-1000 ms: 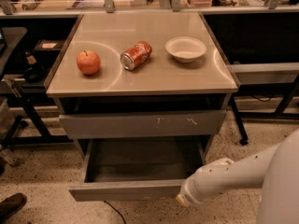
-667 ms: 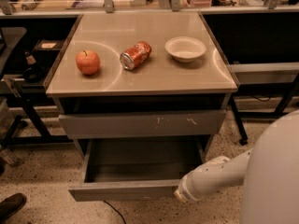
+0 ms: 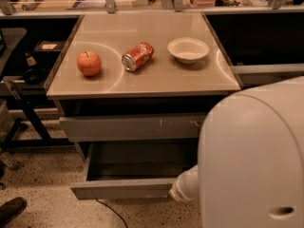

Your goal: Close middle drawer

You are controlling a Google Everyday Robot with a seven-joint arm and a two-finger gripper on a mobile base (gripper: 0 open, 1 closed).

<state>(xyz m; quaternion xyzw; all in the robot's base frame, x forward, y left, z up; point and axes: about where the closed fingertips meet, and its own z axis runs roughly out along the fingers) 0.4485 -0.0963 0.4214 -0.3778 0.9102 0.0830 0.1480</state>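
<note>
The middle drawer (image 3: 121, 189) stands pulled out under the table top, with its plain grey front panel low in the view and its grey box interior (image 3: 137, 164) showing. My gripper (image 3: 175, 193) is at the right end of that front panel, at the tip of my white arm (image 3: 251, 160). The arm fills the right foreground and hides the drawer's right side.
Above the open drawer is a shut grey drawer front with pale scratch marks (image 3: 133, 127). On the table top (image 3: 142, 80) lie a red apple (image 3: 89, 63), a tipped red can (image 3: 137, 56) and a white bowl (image 3: 188, 49). A dark shoe (image 3: 12, 210) is on the floor at the lower left.
My arm has swung closer to the camera and now covers much more of the right side. The drawer front has moved in a little.
</note>
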